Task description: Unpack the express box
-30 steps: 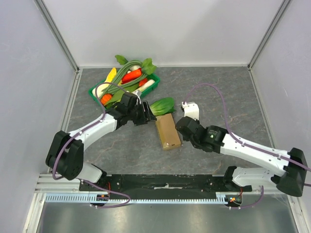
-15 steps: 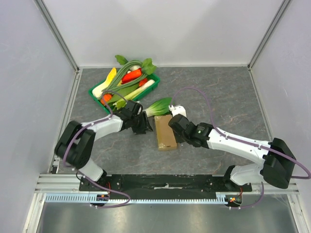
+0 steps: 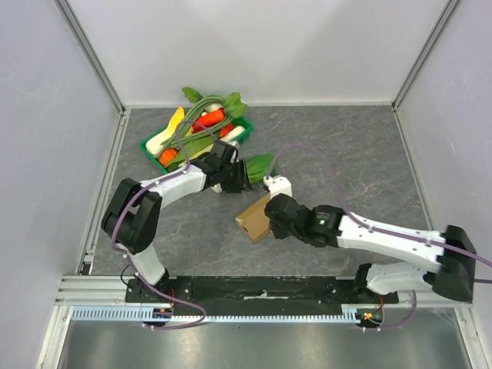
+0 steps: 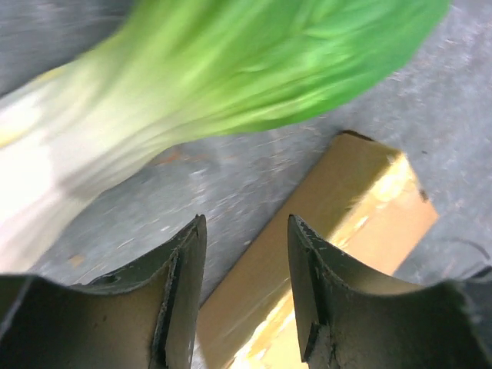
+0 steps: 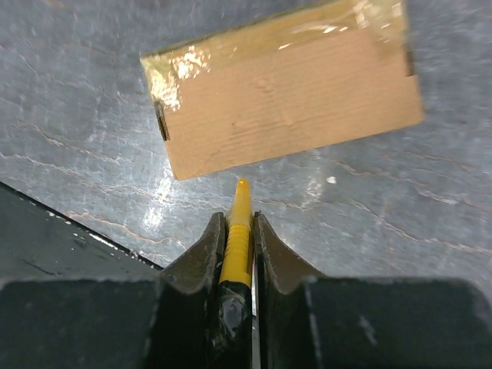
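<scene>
Express box (image 3: 254, 219): still taped shut, newly swung askew on desk (image 3: 346, 154); right fingers (image 5: 206, 246) clamp yellow tool (image 5: 238, 227) just short of it, left fingers (image 4: 181, 277) parted, empty.

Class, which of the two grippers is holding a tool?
The right gripper, clamped on a yellow tool that points at the express box; the left gripper stands open and empty.

The bok choy (image 4: 231, 84) was all smeared and cropped up top, the express box (image 4: 346, 192) ran off the bottom.
</scene>
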